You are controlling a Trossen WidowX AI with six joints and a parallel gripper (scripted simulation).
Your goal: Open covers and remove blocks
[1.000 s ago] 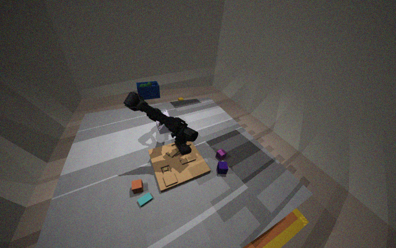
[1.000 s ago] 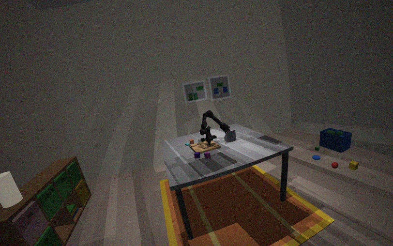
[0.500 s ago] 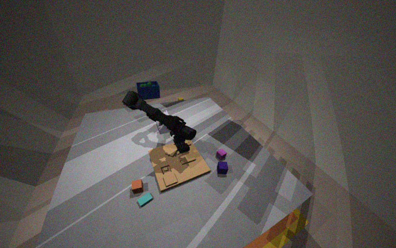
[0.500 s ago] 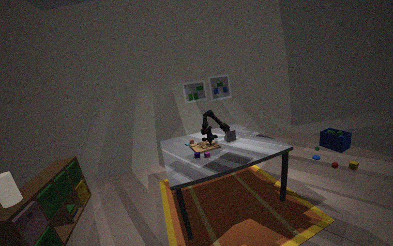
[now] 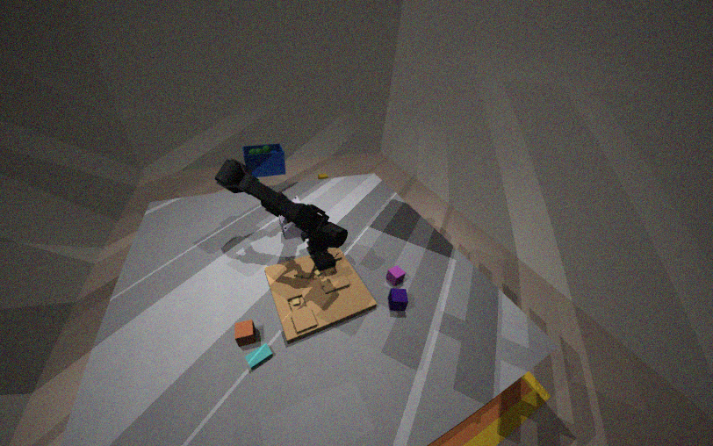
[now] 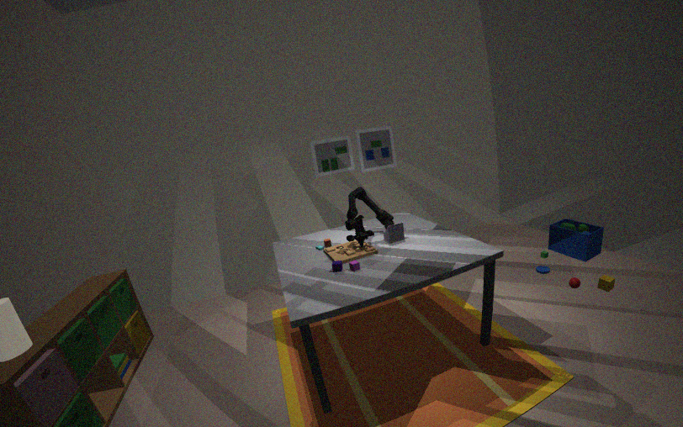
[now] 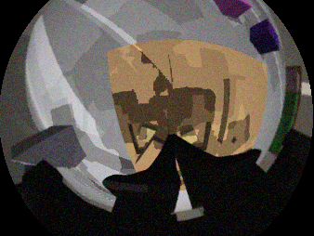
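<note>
Gripper (image 5: 325, 269) pressed together and empty, poised over the far part of the puzzle board (image 5: 351, 307), four blocks lay on the table (image 5: 157, 336).

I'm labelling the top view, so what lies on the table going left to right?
Orange block → teal block → puzzle board with the shut, empty claw above its far end → magenta block and dark purple block, nearly level in the order.
</note>
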